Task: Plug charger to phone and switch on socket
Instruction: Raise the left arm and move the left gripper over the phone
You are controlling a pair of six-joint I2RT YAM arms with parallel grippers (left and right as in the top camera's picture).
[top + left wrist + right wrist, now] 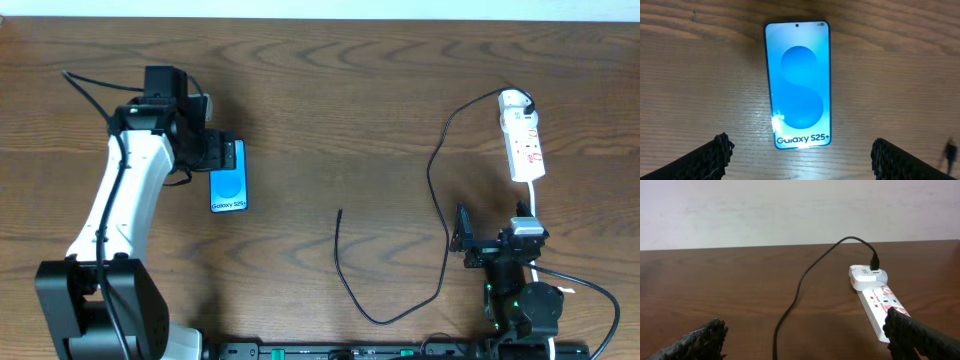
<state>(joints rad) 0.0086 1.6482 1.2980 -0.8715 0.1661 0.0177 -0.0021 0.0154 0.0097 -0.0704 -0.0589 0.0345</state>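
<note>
The phone lies flat on the table at the left, screen up, blue and white with "Galaxy S25+" text; it lies in the middle of the left wrist view. My left gripper is open just above and beside its text end, holding nothing. The charger cable runs from the adapter in the socket down in a loop to its free plug tip mid-table. My right gripper is open and empty, near the socket's near end, with the cable between its fingers' span.
The socket's white cord runs from the strip toward my right arm's base. The left arm stretches over the table's left side. A pale wall stands beyond the table's far edge in the right wrist view.
</note>
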